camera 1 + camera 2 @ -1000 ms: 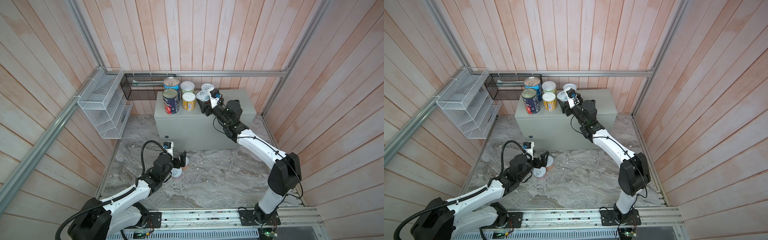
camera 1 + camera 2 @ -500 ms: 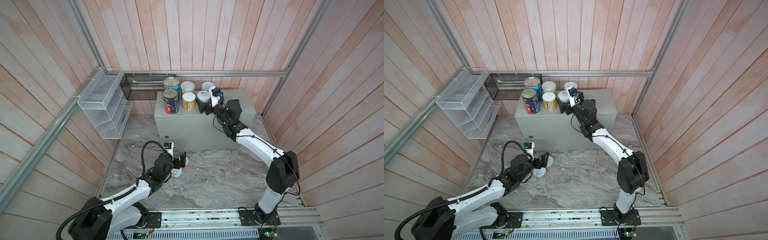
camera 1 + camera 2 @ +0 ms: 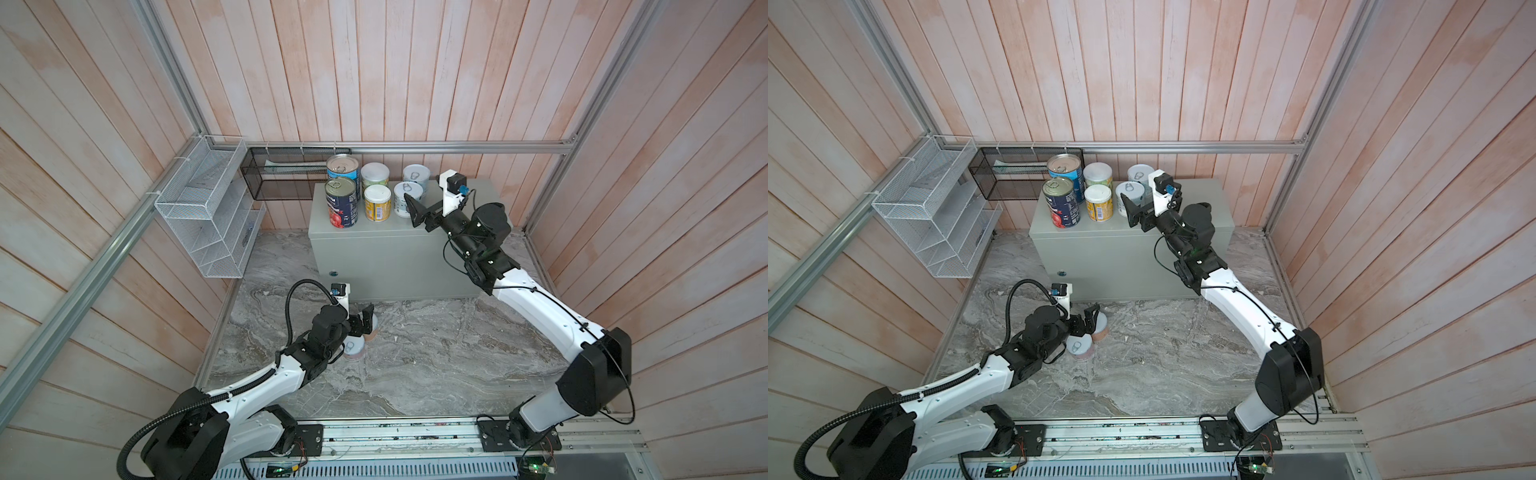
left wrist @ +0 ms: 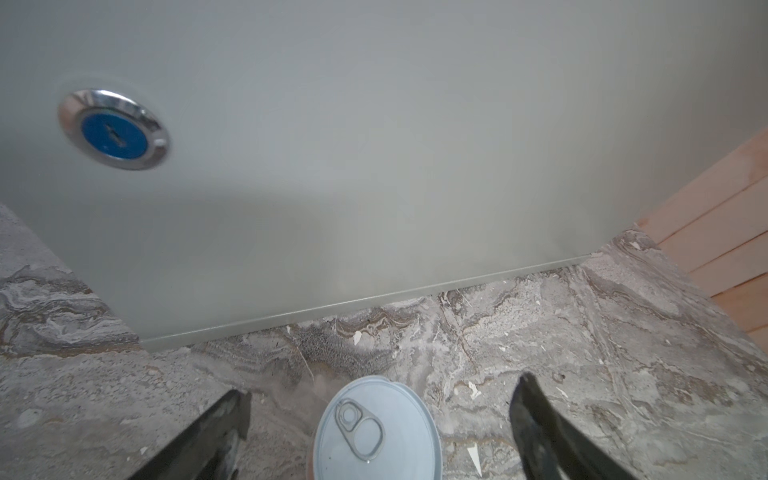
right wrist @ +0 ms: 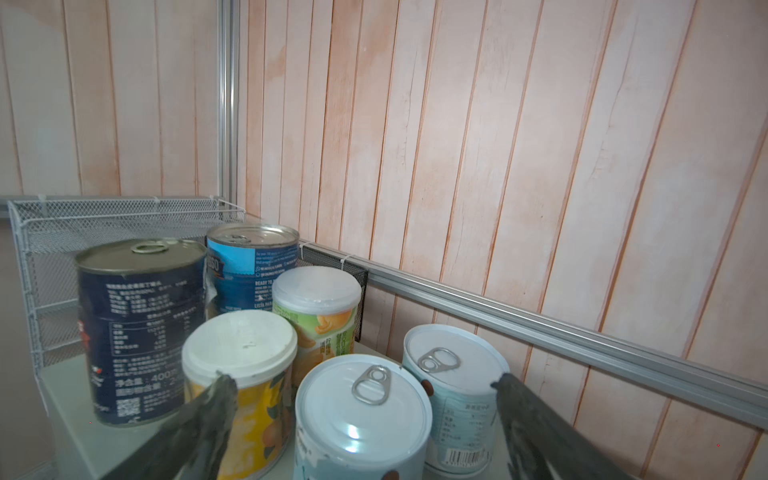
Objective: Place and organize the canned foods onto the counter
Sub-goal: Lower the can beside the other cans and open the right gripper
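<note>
On the grey counter (image 3: pixel 395 257) stand several cans: a navy one (image 3: pixel 340 201), a light blue one (image 3: pixel 343 166), two white-lidded yellow-green ones (image 3: pixel 377 203), and two pale pull-tab ones (image 3: pixel 407 197). My right gripper (image 3: pixel 419 210) is open just right of the front pale can (image 5: pixel 361 411), its fingers wide on either side and not touching it. Two more pale cans sit on the marble floor, one (image 3: pixel 354 348) under my left wrist and one (image 4: pixel 376 432) between the spread fingers of my open left gripper (image 4: pixel 382 384).
A white wire basket (image 3: pixel 203 216) hangs on the left wall and a black mesh basket (image 3: pixel 286 178) sits behind the counter's left end. An aluminium rail (image 3: pixel 457 146) runs along the back wall. The counter's right half (image 3: pixel 486 199) is bare. Its lock (image 4: pixel 113 129) faces the left arm.
My right gripper has opened, let go of the front pale can on the counter and drawn back a little to the right. The left arm has not moved.
</note>
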